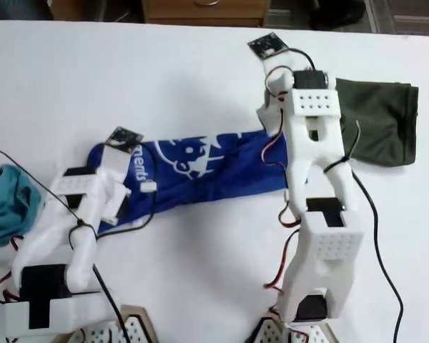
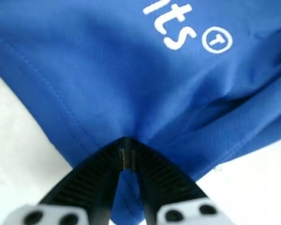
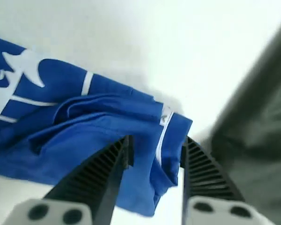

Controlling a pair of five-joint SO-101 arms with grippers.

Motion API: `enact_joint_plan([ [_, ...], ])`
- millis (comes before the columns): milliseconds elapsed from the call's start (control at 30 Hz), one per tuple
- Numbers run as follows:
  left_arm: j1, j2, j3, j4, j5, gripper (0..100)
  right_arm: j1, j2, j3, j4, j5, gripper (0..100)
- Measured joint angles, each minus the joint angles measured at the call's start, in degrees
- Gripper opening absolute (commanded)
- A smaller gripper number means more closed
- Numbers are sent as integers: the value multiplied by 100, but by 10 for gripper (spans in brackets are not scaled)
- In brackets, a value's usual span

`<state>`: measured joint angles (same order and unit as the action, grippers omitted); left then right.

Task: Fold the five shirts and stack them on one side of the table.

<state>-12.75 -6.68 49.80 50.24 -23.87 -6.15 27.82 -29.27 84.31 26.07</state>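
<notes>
Left pincer (image 2: 126,157) is clamped on a tiny pinch of the blue shirt (image 2: 131,70), so I'd guess a tug could slip it. Right pincer (image 3: 155,152) has its jaws apart, astride the shirt's other end. Closing shallow might grab one layer and wreck the fold. Shirt's a long strip running pincer to pincer, with the green shirt (image 3: 253,140) just beyond the right one.

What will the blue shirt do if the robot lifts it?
Probably flop: the blue shirt lies wrinkled and bunches where the left hand pinches it. It would likely sag in the middle, since the cloth folds softly at the right hand. It looks thin, so probably light.
</notes>
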Motion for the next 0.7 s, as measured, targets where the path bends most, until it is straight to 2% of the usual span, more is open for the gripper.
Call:
enact_joint_plan([
  [33, 0, 0, 0, 0, 0, 26, -9, -35, -97, 237, 0, 12],
  [133, 0, 0, 0, 0, 0, 26, -149, -141, -202, 870, 0, 27],
  [267, 0, 0, 0, 0, 0, 26, -677, -141, -211, 1459, 0, 19],
  [433, 0, 0, 0, 0, 0, 26, -1284, -132, -255, 1125, -114, 19],
  [567, 0, 0, 0, 0, 0, 26, -1714, 167, -264, 835, -598, 19],
  [700, 0, 0, 0, 0, 0, 26, -2119, 404, -237, 668, -765, 19],
])
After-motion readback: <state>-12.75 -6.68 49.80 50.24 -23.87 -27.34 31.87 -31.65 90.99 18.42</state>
